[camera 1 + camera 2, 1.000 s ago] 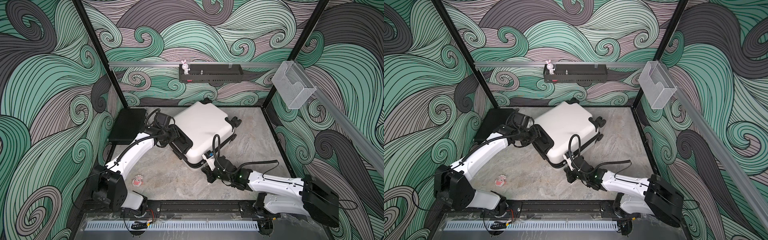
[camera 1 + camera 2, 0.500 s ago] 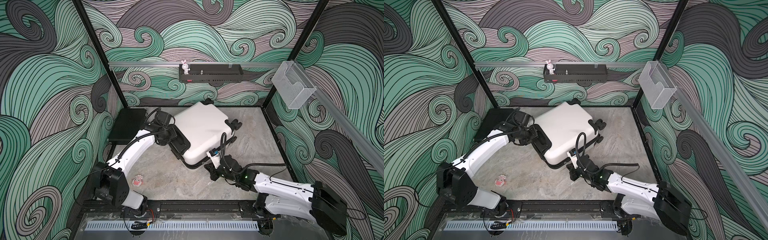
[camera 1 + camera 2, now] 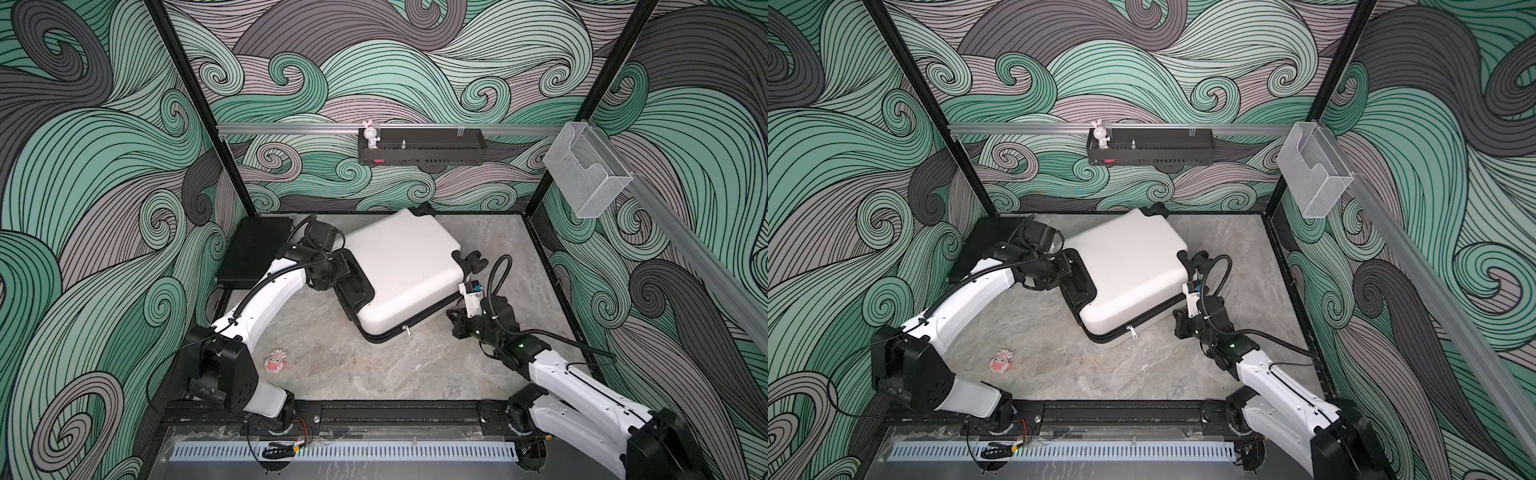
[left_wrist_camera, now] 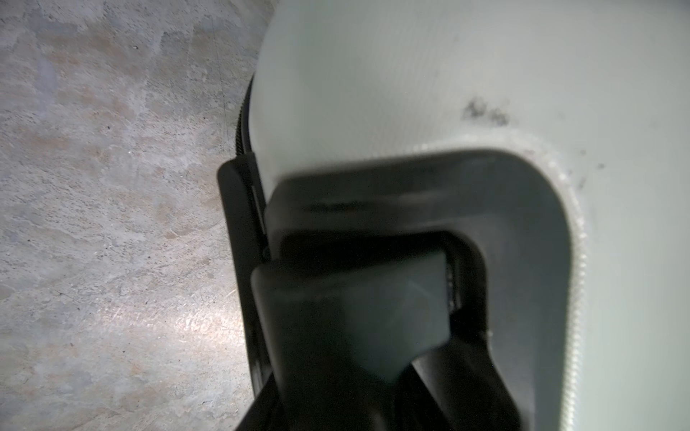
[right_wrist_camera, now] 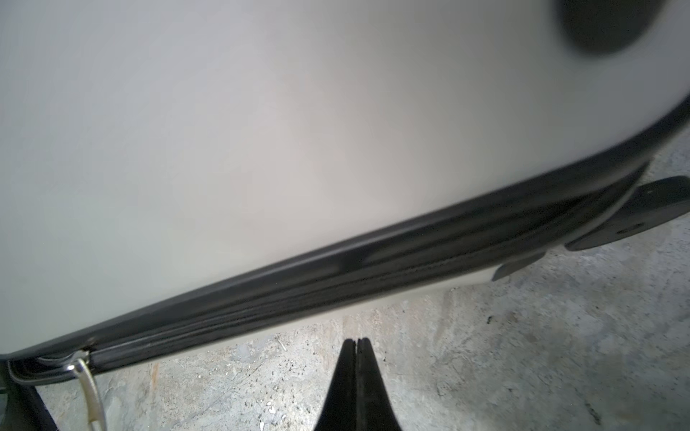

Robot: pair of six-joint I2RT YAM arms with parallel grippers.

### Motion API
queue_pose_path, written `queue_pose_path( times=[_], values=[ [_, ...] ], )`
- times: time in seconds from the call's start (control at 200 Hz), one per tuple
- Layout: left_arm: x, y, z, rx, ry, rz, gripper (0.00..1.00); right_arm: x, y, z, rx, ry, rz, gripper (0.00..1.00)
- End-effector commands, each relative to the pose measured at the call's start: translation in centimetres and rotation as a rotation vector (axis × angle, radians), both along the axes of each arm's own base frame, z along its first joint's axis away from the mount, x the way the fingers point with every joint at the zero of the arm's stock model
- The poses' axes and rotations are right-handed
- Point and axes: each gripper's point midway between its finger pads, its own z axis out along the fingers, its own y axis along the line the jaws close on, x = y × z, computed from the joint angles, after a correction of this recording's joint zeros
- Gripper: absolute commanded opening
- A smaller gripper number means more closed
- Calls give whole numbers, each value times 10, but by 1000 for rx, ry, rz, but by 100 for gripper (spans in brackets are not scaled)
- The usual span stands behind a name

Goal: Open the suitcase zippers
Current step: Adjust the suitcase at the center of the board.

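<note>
Suitcase (image 3: 403, 270) on table (image 3: 374, 374), rear-centre; flat case (image 3: 253, 249) left of it; small figure (image 3: 275, 360) front-left.

I note a flat black case (image 3: 253, 249) in the counter's (image 3: 374, 374) corner, a pink toy (image 3: 276, 360) apart. A bunny figurine (image 3: 370, 134) occupies the wall tray (image 3: 432, 156).

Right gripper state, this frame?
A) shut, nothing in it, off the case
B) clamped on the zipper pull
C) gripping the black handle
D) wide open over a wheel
A: in the right wrist view the right gripper has its fingertips pressed together over bare tabletop, short of the suitcase, while the silver zipper pull hangs free at the corner.
</note>
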Motion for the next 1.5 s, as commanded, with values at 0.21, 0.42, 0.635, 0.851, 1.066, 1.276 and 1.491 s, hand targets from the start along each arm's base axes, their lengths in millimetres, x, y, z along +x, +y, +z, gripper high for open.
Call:
queue_pose_path(
  times=[0.21, 0.42, 0.635, 0.851, 1.066, 1.276, 1.491],
  values=[
    [-18, 19, -38, 105, 128, -32, 41, -63, 46, 20, 205, 34, 314, 34],
    [-16, 16, -39, 89, 125, -33, 41, -78, 55, 21, 313, 37, 251, 39],
    [-17, 12, -41, 67, 137, -34, 41, -86, 79, 24, 384, 98, 289, 43],
    [-18, 12, -42, 65, 132, -31, 41, -83, 90, 24, 430, 156, 274, 44],
    [-17, 10, -43, 51, 128, -27, 41, -80, 105, 23, 483, 184, 305, 43],
    [-16, 8, -45, 36, 132, -25, 41, -70, 110, 21, 491, 133, 294, 39],
    [-16, 6, -45, 20, 131, -24, 41, -67, 113, 23, 473, 80, 273, 35]
  ],
)
